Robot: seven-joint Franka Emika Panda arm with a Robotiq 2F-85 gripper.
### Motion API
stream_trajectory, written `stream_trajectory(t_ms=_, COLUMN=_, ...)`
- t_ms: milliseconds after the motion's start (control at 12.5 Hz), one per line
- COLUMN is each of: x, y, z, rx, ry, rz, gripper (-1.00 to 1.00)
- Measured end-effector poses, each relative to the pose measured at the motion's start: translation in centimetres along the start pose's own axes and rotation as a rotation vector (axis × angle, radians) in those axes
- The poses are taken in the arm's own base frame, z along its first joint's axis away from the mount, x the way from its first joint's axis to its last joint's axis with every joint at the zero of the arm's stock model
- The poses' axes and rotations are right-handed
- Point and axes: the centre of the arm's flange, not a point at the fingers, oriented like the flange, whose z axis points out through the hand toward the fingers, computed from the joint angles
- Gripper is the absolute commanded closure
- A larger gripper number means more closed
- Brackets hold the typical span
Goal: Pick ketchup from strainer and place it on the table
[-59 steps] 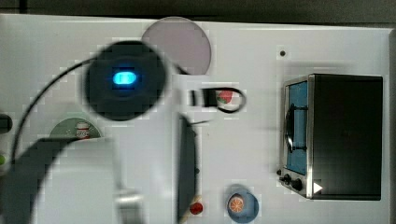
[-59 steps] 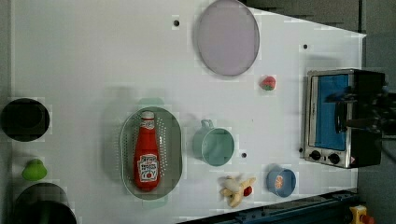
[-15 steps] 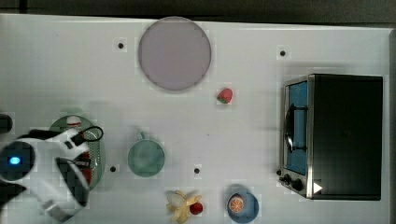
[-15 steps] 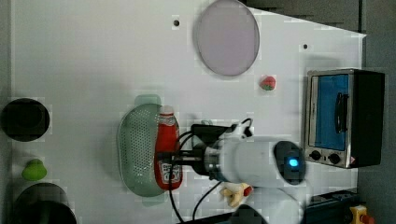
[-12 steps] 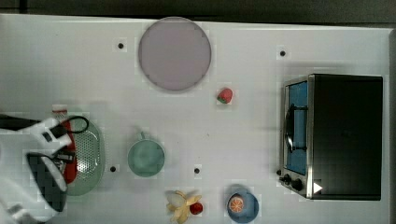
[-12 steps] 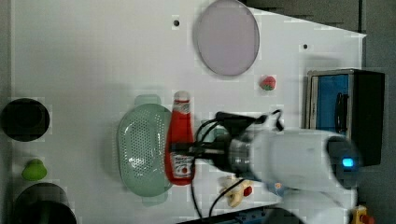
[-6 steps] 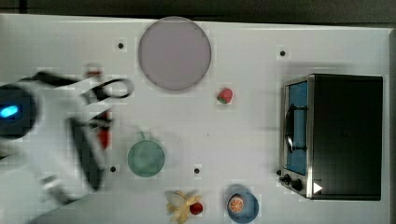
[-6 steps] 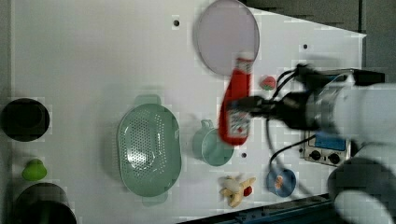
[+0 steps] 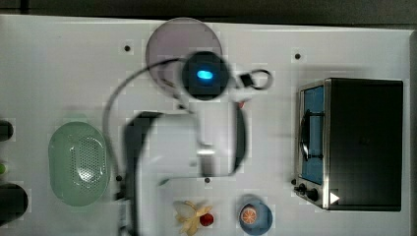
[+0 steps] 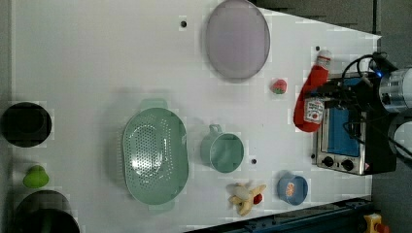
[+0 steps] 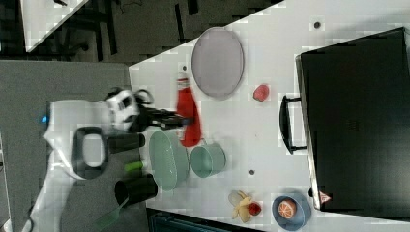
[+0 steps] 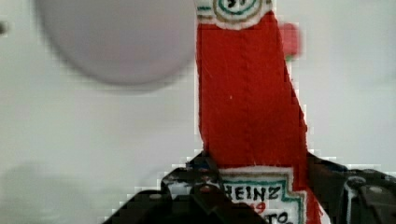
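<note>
The gripper (image 12: 254, 186) pinches the ketchup (image 10: 311, 99), lifted well clear of the strainer (image 10: 155, 155); setting down remains, seemingly airborne

A robot lab's mock kitchen: white table (image 10: 97, 58) with toy food, toaster oven (image 9: 351, 142), cabled arm.

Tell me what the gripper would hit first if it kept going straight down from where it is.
Likely bare table. The gripper, shut on the ketchup, looks down at white tabletop between the plate and the strawberry; the bottle would probably land first. Depth is uncertain.
</note>
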Motion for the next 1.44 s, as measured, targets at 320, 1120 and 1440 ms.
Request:
stream_trajectory(t_ms=320, x=-0.5, y=5.8, z=5.9, rx=-0.023, ry=-0.052, rz=0.064, gripper=-0.18)
stream_trajectory(t_ms=1120, x=-4.3, y=4.4, z=21.3, rx=-0.024, ry=-0.08, rz=-0.008, gripper=-1.0)
stream_trajectory(t_ms=1440, x=-4.1, y=3.1, z=18.3, rx=-0.017, ry=-0.045, rz=-0.034, gripper=-1.0)
